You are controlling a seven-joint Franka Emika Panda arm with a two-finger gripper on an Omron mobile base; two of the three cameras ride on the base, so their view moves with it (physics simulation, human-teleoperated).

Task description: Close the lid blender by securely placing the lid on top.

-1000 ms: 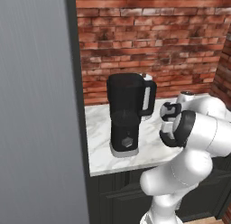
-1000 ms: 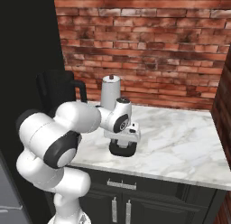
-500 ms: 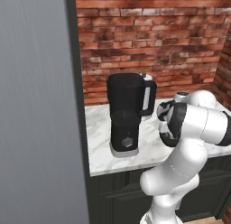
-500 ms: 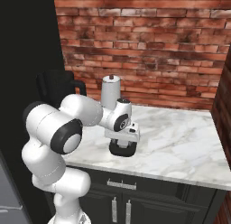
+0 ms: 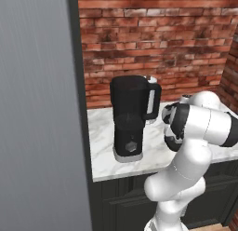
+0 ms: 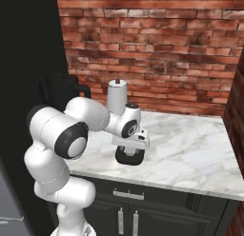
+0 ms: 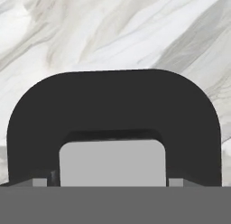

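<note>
Elbow swung right | gripper (image 6: pixel 129 153) directly over lid (image 6: pixel 129 158) | grip state unclear

One blender (image 5: pixel 132 116) on the marble desk (image 6: pixel 200 154) — just the one. One lid (image 7: pixel 113 123) too, black with a single grey square knob (image 7: pixel 112 162). One white arm (image 6: pixel 66 135), one tool (image 6: pixel 129 152) — three cabinet handles (image 6: pixel 127 222) below.

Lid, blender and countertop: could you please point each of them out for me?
Lid (image 7: pixel 113 110), hand view, on its black top above the grey knob.
Blender (image 5: pixel 131 97), left base view, on the dark jar.
Countertop (image 6: pixel 190 154), right base view, on bare marble.
</note>
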